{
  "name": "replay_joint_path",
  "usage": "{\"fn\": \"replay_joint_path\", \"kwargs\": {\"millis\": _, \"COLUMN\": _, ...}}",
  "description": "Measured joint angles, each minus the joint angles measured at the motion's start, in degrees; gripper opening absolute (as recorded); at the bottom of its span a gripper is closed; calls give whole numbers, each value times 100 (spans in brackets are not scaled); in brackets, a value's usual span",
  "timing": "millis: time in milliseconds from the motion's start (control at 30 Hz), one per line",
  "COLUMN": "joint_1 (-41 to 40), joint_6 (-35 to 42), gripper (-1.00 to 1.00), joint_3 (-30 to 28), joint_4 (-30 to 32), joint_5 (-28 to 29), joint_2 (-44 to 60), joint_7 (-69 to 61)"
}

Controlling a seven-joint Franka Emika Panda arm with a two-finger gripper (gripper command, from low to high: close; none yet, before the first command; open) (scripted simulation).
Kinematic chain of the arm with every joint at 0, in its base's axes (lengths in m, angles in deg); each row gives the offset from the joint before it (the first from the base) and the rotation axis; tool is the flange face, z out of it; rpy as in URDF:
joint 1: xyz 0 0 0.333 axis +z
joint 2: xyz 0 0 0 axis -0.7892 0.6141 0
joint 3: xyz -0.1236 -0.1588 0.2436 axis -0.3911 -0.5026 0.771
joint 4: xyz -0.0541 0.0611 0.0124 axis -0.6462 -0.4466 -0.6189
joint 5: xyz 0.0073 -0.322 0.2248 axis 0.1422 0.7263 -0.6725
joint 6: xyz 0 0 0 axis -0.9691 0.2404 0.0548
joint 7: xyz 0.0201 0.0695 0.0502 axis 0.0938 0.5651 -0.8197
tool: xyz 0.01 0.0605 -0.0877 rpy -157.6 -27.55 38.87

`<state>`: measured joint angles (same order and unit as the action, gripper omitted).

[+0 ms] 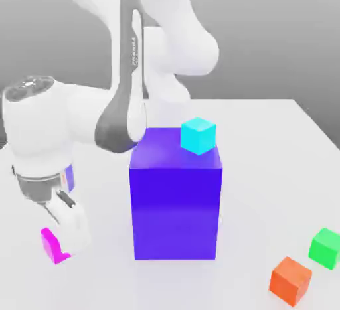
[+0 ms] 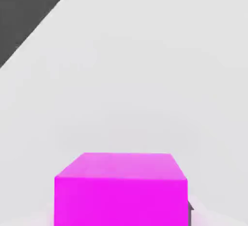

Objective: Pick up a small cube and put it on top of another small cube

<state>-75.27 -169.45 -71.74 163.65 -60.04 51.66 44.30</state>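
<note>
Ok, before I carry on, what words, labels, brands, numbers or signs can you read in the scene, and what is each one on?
"FRANKA", as best I can tell: small lettering running along the dark panel of the arm; too small to be sure of each letter.
No writing to be made out on the blue-purple block, cyan cube, orange cube, green cube or magenta cube.

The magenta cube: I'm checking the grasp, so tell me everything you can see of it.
The magenta cube is small, plain and evenly coloured, with flat faces and straight edges, no markings. It sits low at the exterior view's left, partly hidden behind the gripper, which is closed on it. Whether it touches the table I cannot tell.
</note>
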Motion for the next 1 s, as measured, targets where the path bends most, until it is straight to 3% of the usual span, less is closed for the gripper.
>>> {"fn": "replay_joint_path", "kwargs": {"millis": 867, "joint_1": 3933, "joint_6": 800, "gripper": -100, "joint_3": 1954, "joint_4": -579, "joint_5": 502, "joint_2": -203, "joint_7": 6589}}
{"fn": "replay_joint_path", "kwargs": {"millis": 1000, "joint_1": 4088, "joint_6": 818, "gripper": -100, "joint_3": 1817, "joint_4": -454, "joint_5": 595, "joint_2": -223, "joint_7": 7640}}
